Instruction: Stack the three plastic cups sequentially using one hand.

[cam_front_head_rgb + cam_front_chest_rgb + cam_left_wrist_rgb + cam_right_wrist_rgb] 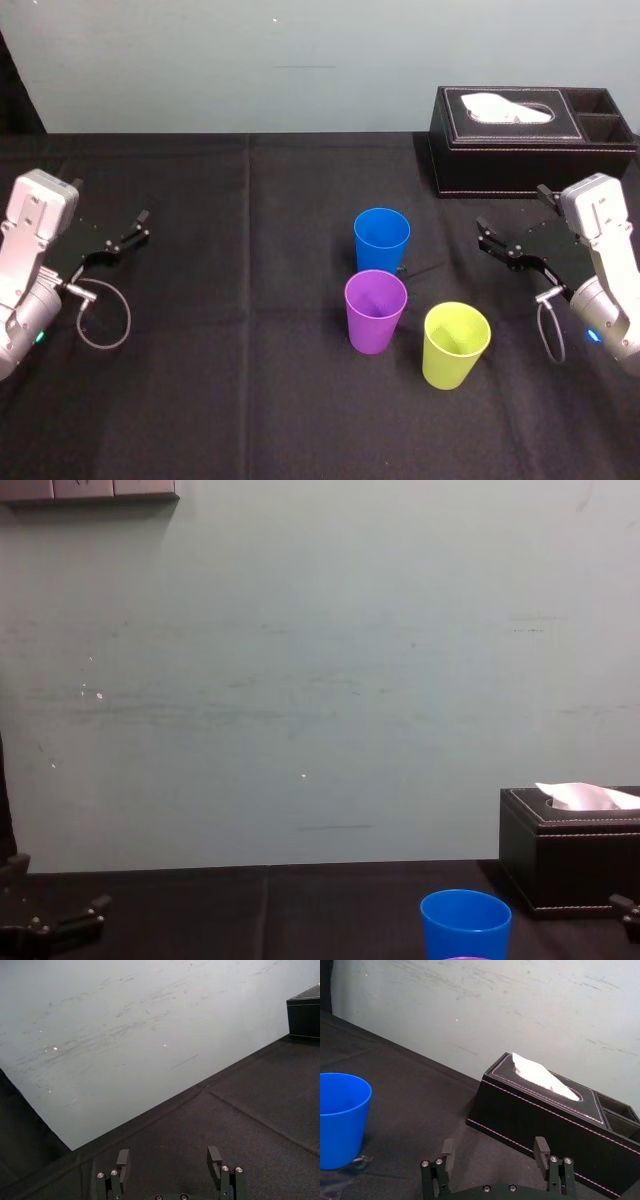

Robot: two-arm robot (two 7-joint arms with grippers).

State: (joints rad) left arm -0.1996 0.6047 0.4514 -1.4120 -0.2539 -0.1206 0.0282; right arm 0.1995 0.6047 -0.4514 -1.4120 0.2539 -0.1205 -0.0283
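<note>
Three plastic cups stand upright and apart on the black tablecloth, right of centre. The blue cup (381, 240) (340, 1120) (465, 925) is farthest back. In front of it stands the purple cup (375, 310), with the yellow-green cup (455, 345) to the right of that one. My right gripper (512, 208) (494, 1144) hovers open to the right of the cups, level with the blue one, with nothing between its fingers. Far off at the table's left side my left gripper (110, 200) (168, 1152) is open and holds nothing.
A black leather tissue box (530, 140) (545, 1115) (570, 855) with a white tissue sticking out stands at the back right, just behind the right gripper. A pale wall runs along the table's far edge. Bare cloth lies between the left arm and the cups.
</note>
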